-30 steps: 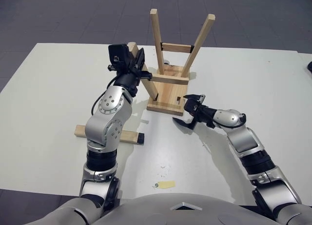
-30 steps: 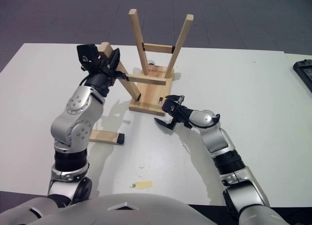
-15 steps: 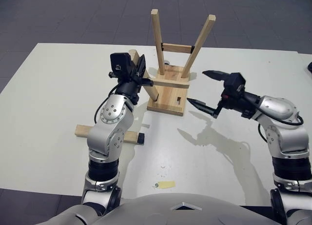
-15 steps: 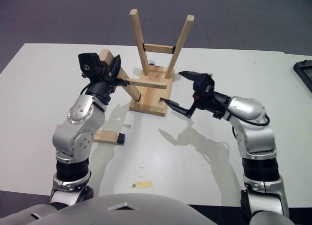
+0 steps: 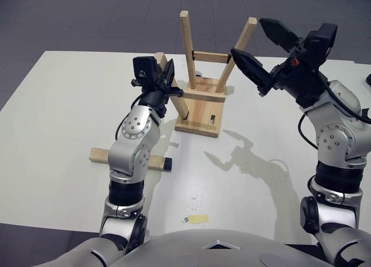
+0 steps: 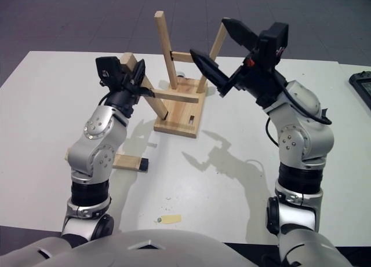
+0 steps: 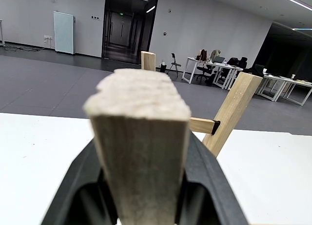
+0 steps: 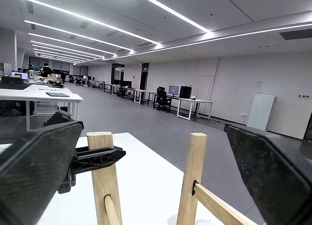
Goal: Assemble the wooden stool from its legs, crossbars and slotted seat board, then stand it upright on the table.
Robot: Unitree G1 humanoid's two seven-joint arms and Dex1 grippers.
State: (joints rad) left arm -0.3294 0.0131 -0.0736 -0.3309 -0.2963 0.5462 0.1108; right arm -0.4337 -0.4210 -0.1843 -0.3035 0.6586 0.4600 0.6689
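Yellow tag (image 5: 197,219) lies near the front edge of the white table (image 5: 58,105). Behind it a loose wooden bar (image 5: 97,156) lies flat, partly hidden by the left arm. Farther back, mid-table, the seat board (image 5: 200,123) lies flat with legs pointing up. Left gripper (image 5: 168,81) is clamped on a tilted leg (image 7: 141,137) whose lower end meets the board. Two upright legs (image 5: 186,44) stand at the board's far side, joined by a crossbar (image 5: 210,57). Right gripper (image 5: 247,35) hangs raised, fingers spread wide, empty, near the top of the right-hand upright leg.
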